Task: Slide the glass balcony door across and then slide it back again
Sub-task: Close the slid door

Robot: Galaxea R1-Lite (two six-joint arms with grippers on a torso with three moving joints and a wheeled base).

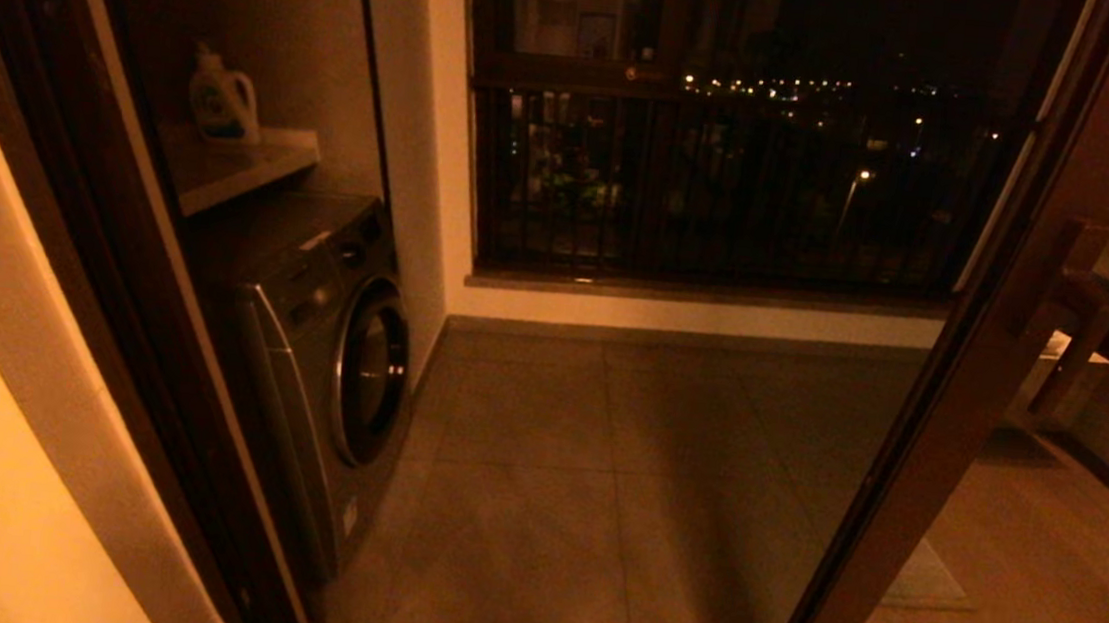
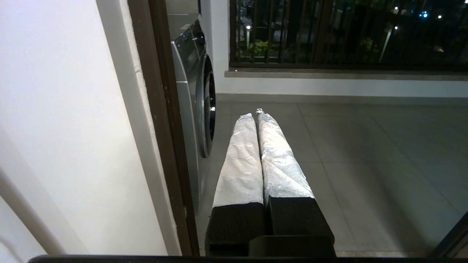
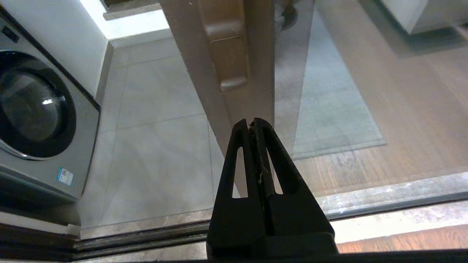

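The glass balcony door [image 1: 959, 387] stands at the right of the doorway, and its brown wooden stile runs down to the floor. A blocky wooden pull handle [image 1: 1078, 297] sits on the stile, with clear glass to its right. In the right wrist view my right gripper [image 3: 251, 122] is shut and holds nothing. Its black tips point at the stile [image 3: 256, 73] just below the handle [image 3: 225, 47]; I cannot tell whether they touch it. My left gripper [image 2: 255, 114] is shut and empty, its white-wrapped fingers [image 2: 241, 160] hanging over the balcony tiles near the left jamb [image 2: 164, 128]. Neither gripper shows in the head view.
A grey washing machine [image 1: 332, 332] stands just inside the balcony at the left, under a shelf with a detergent bottle [image 1: 221, 102]. A dark window with railing bars [image 1: 726, 186] closes the far side. The floor track [image 3: 139, 237] runs along the threshold. A rug [image 3: 329, 109] shows through the glass.
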